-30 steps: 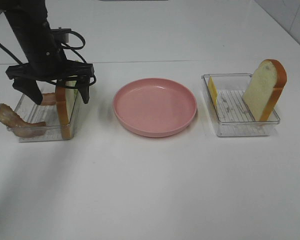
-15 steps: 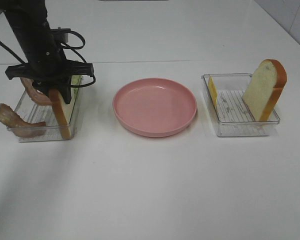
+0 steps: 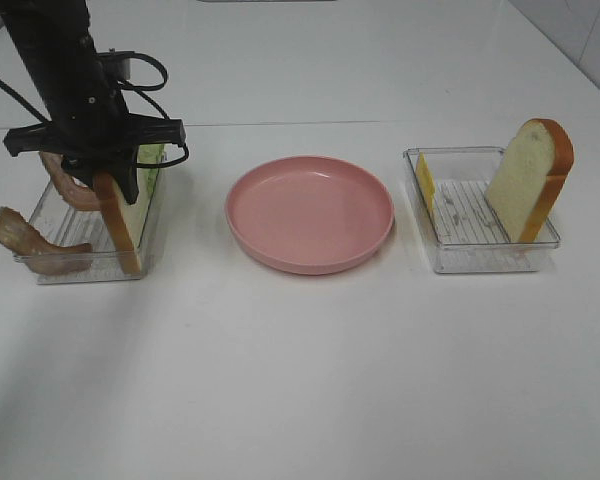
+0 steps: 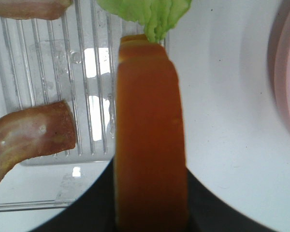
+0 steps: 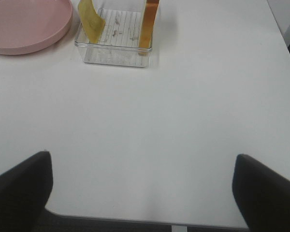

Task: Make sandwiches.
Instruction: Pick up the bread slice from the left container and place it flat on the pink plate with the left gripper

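My left gripper is shut on an upright bread slice with an orange-brown crust, in the left clear tray. In the left wrist view the crust fills the gap of my left gripper. Green lettuce stands behind the slice. One bacon strip hangs over the tray's left rim, and another lies beside the gripper. A second bread slice and yellow cheese stand in the right tray. My right gripper is open and empty above the bare table, out of the exterior view.
A round pink plate sits empty between the two trays. It also shows in the right wrist view and at the edge of the left wrist view. The table's front edge runs just below my right gripper.
My left gripper's fingers were open astride the bread slice a second ago. They have closed on it, and the slice now leans slightly. The right side has not changed.
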